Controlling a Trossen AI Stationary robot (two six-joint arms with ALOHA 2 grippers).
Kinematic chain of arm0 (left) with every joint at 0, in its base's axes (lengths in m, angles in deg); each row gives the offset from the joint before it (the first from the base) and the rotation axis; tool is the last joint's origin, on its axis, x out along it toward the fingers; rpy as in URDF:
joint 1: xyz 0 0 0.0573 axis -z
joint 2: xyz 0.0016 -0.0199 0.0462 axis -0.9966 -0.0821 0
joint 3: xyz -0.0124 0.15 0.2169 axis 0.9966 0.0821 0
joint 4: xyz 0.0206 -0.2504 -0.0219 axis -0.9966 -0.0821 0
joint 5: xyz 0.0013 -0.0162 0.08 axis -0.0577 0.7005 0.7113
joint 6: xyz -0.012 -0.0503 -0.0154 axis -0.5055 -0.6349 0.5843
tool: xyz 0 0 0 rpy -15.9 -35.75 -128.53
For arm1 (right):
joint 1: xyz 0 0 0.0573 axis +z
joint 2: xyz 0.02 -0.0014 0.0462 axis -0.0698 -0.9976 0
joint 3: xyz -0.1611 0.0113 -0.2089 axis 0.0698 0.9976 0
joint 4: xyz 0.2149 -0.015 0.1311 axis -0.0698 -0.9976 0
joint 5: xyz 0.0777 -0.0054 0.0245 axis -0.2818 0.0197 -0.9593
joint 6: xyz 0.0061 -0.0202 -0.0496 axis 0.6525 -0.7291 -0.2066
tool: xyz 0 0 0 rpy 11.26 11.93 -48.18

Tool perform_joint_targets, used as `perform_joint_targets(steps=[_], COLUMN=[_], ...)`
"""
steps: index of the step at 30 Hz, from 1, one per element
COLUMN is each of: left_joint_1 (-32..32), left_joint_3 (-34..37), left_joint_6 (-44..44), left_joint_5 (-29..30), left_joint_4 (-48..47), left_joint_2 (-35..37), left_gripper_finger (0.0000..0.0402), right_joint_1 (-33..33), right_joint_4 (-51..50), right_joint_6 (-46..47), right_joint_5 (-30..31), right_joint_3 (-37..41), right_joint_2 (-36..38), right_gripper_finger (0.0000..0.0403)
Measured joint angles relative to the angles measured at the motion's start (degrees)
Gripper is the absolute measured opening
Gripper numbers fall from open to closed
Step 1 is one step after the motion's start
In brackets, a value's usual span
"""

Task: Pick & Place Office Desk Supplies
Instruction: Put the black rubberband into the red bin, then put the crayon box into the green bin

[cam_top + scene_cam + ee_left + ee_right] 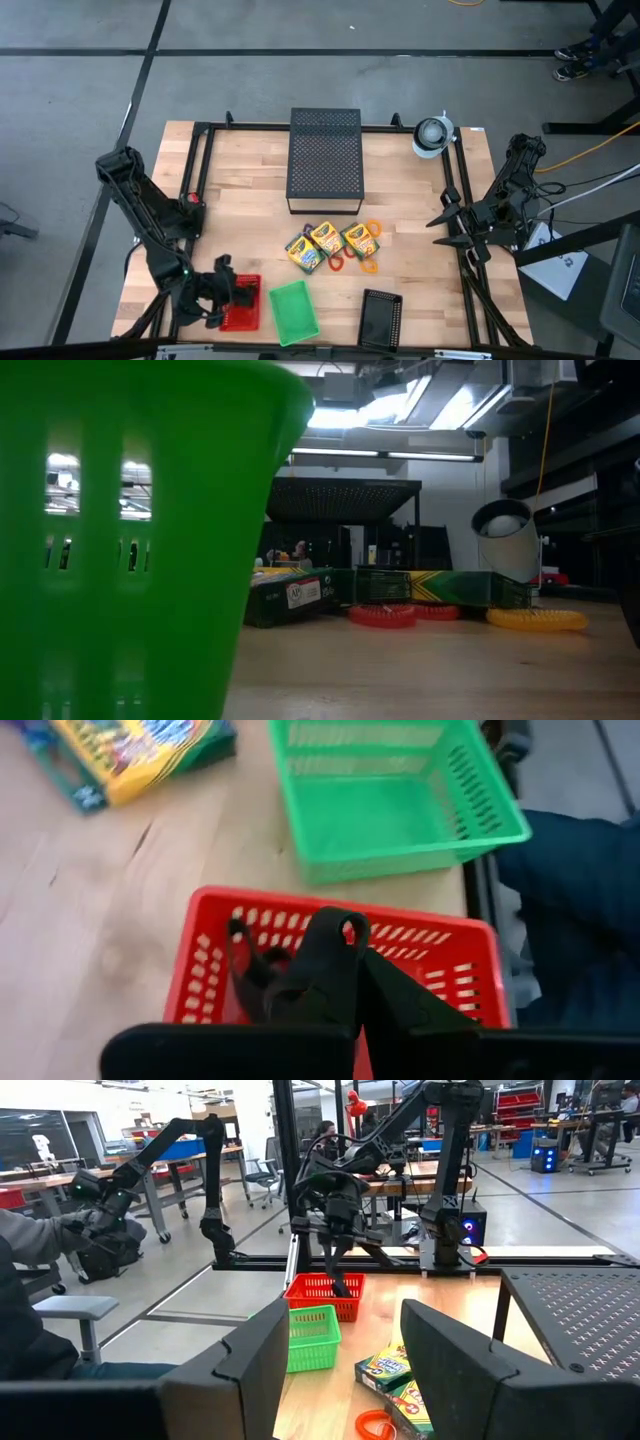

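The left gripper (330, 955) hangs over the red basket (241, 303) at the worktop's (250, 200) 7 o'clock corner, closed on nothing. Crayon boxes (330, 244) and rings (368, 264) lie at centre. The right gripper (440, 228), jaws half open and empty, waits at 3 o'clock.

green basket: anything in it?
Empty. The green basket shows a bare floor in the left wrist view; the high view shows nothing inside either.

My left tool (222, 300) hangs over the red basket (243, 312); the green basket (294, 311) sits just beside it, the crayon boxes (328, 244) farther off on the surface (250, 200).
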Motion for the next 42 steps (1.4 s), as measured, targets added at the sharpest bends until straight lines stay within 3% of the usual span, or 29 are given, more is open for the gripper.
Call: perform_joint_targets(steps=[14, 21, 24, 28, 31, 35, 39, 42], left_joint_1=[0.00, 0.00, 0.00, -0.52, -1.74, -4.74, -9.01, -12.77], left_joint_3=[0.00, 0.00, 0.00, 0.00, 0.00, 0.29, 2.91, 6.52], left_joint_6=[-4.24, -4.12, 2.75, 20.89, 32.86, 37.86, 40.82, 44.14], left_joint_5=[1.54, 2.52, 8.24, 19.01, 22.97, 21.55, 18.62, 14.23], left_joint_4=[-0.63, -0.54, 2.33, 12.32, 17.81, 18.37, 20.82, 26.41], left_joint_2=[-0.08, -0.08, -0.13, -0.13, -0.13, -0.13, -0.10, 0.97], left_gripper_finger=[0.0134, 0.0167, 0.0168, 0.0161, 0.0152, 0.0136, 0.0120, 0.0112], right_joint_1=[-0.02, -0.02, -0.02, -0.04, -0.05, -2.12, -7.68, -11.86], right_joint_4=[-0.02, -0.02, 0.48, 6.33, 11.82, 14.40, 11.91, 8.56], right_joint_6=[1.41, 1.31, -0.77, -6.25, -11.71, -8.82, 7.39, 9.66], right_joint_5=[-0.02, -0.23, -0.87, -3.02, -5.19, -0.37, 16.03, 16.85], right_joint_3=[0.00, 0.00, 0.00, 0.00, 0.00, 0.00, 0.00, 0.03], right_joint_2=[-0.02, -0.02, -0.54, -3.21, -6.21, -11.14, -15.81, -18.12], right_gripper_finger=[0.0196, 0.0196, 0.0196, 0.0196, 0.0196, 0.0196, 0.0196, 0.0196])
